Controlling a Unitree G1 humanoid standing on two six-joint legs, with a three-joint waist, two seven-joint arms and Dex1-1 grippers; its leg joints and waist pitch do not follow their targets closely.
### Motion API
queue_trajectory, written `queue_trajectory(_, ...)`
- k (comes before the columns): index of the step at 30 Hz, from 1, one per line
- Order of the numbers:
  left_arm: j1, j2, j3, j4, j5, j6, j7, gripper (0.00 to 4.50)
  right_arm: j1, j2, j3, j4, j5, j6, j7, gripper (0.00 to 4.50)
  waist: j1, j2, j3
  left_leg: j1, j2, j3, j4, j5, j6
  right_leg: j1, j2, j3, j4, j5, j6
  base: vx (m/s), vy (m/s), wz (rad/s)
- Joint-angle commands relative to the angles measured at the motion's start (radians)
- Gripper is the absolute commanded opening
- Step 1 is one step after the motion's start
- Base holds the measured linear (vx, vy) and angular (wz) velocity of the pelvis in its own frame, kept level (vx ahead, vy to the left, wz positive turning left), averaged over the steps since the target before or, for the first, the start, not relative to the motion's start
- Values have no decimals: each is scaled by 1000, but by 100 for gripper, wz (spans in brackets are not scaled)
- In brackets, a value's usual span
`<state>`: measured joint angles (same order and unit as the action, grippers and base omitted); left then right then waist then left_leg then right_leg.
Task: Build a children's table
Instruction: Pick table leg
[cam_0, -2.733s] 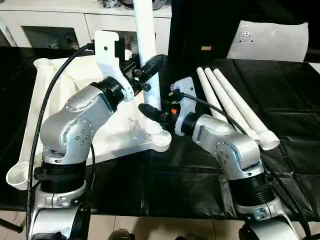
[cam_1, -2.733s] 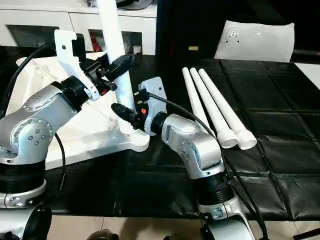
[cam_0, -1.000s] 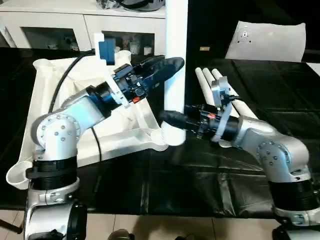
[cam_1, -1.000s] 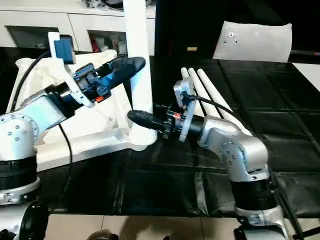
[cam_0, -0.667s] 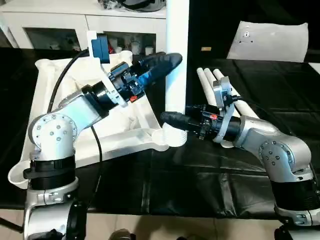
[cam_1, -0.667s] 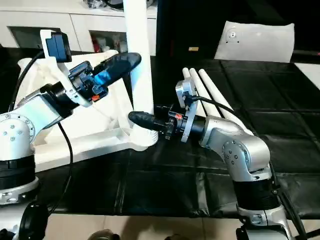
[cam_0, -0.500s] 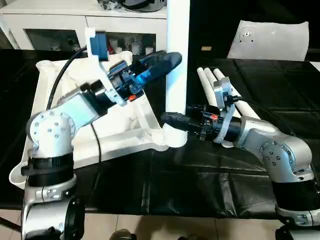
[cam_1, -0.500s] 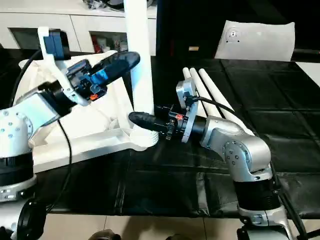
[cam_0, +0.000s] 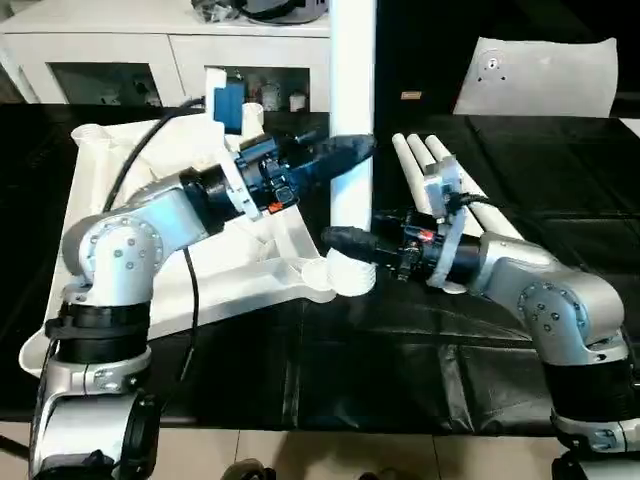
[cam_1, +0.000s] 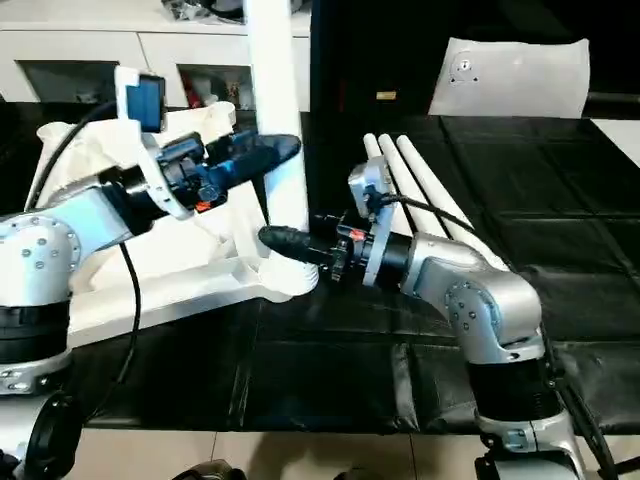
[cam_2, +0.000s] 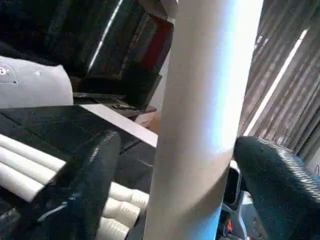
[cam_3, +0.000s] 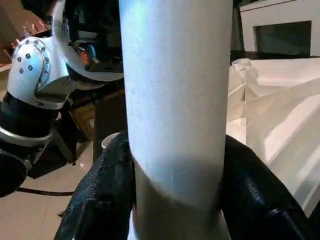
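The children's table top lies upside down on the left, ribs up. One white leg is held upright beside its near right corner socket. My left gripper is open around this leg at mid height; in the left wrist view its fingers stand on either side of the tube with a gap. Low on the leg, my right gripper is shut on it, and both black fingers press against the tube. Three loose legs lie side by side behind my right forearm.
A flat white sheet with a round fitting stands at the back right on the black cover. A white glass-door cabinet stands behind the table top. The near edge of the work surface runs close below both arms.
My left gripper has shifted a little and its wrist has turned. The right gripper keeps its hold low on the leg.
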<state>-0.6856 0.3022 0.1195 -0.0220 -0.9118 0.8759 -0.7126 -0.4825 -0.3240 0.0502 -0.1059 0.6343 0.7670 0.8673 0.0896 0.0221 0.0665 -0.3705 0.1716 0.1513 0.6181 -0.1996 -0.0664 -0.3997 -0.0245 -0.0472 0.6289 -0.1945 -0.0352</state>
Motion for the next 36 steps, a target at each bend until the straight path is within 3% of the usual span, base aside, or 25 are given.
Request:
queue_trajectory(1, -12, -3, -4, -15, 6, -13, 1, 441, -22, 5, 18, -5, -14, -30, -12, 192, 3, 1, -76, 2, 41, -10, -62, -76, 4, 63, -97, 52, -85, -230, -133, 0, 0, 0)
queue_trajectory(6, -6, -23, 11, -22, -8, -20, 18, 450, -20, 17, 29, -3, -25, -35, -21, 192, 2, 1, -75, 0, 41, -9, -61, -71, 7, 63, -96, 53, -84, -221, -135, 0, 0, 0)
queue_trajectory(7, -5, -26, 14, -22, -10, -23, 20, 450, -19, 19, 29, -6, -22, -34, -20, 192, 2, -4, -75, 0, 40, -9, -62, -70, 10, 64, -97, 53, -84, -225, -134, 0, 0, 0)
queue_trajectory(10, -4, -25, 18, -14, 0, -38, 12, 450, -16, 21, 33, -12, -18, -31, -13, 192, 3, 0, -75, 0, 40, -10, -62, -70, 11, 63, -97, 54, -86, -234, -126, 0, 0, 0)
queue_trajectory(12, -11, -17, 15, 2, 13, -42, 9, 450, -16, 18, 37, -10, -21, -34, -11, 192, 3, -4, -75, 0, 40, -9, -62, -71, 11, 63, -96, 53, -86, -238, -121, 0, 0, 0)
queue_trajectory(14, -23, -17, 22, 21, 15, -42, 13, 424, -19, 18, 38, -6, -22, -40, -11, 192, 3, 2, -75, 0, 39, -9, -62, -69, 10, 62, -96, 53, -86, -243, -117, 0, 0, 0)
queue_trajectory(22, -17, -15, 21, 20, 29, -75, -2, 377, -24, 17, 38, -3, -29, -45, -15, 192, 2, 0, -76, 1, 40, -10, -62, -73, 10, 63, -96, 53, -86, -226, -125, 0, 0, 0)
queue_trajectory(23, -17, -18, 21, 21, 34, -82, 2, 376, -24, 15, 38, -2, -30, -46, -14, 192, 3, 4, -75, 1, 40, -10, -62, -74, 9, 62, -97, 53, -85, -227, -125, 0, 0, 0)
queue_trajectory(26, -19, -24, 27, 29, 47, -111, 2, 332, -22, 14, 36, -1, -31, -50, -15, 192, 2, 2, -75, 2, 41, -10, -63, -81, 7, 62, -97, 53, -87, -235, -123, 0, 0, 0)
queue_trajectory(28, -20, -22, 27, 30, 48, -107, -2, 335, -19, 14, 36, -4, -31, -50, -16, 192, 2, -1, -76, 1, 41, -9, -63, -76, 7, 63, -97, 54, -86, -229, -125, 0, 0, 0)
queue_trajectory(29, -19, -21, 25, 30, 49, -107, -4, 331, -18, 13, 36, -5, -30, -50, -16, 192, 2, 0, -75, 0, 40, -10, -62, -75, 7, 63, -97, 54, -85, -228, -126, 0, 0, 0)
queue_trajectory(30, -19, -20, 22, 29, 51, -106, -7, 296, -17, 14, 37, -6, -30, -50, -16, 192, 2, 3, -76, 1, 41, -10, -62, -74, 6, 62, -97, 53, -86, -226, -127, 0, 0, 0)
queue_trajectory(33, -15, -19, 16, 27, 52, -111, -12, 288, -15, 14, 38, -9, -31, -50, -19, 192, 2, 2, -76, 0, 41, -10, -62, -72, 7, 63, -96, 53, -85, -217, -130, 0, 0, 0)
queue_trajectory(36, -9, -29, 21, 19, 41, -106, -4, 251, -15, 15, 36, -11, -33, -51, -21, 192, 2, 2, -76, 2, 41, -10, -62, -78, 7, 63, -97, 54, -85, -219, -133, 0, 0, 0)
